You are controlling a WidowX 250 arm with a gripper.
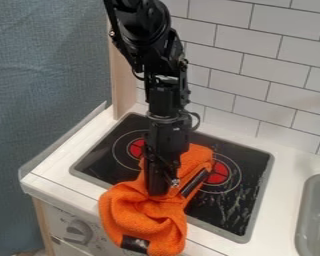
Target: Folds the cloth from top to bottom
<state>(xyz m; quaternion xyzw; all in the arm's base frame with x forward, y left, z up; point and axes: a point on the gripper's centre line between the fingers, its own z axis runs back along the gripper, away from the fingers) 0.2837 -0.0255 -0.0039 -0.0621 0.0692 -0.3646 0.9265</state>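
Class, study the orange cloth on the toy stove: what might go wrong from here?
The cloth droops over the counter's front edge, so it might slide off the stove. It is bunched and creased, so the fold may come out crooked. Its drooping end lies near the knob and might snag.
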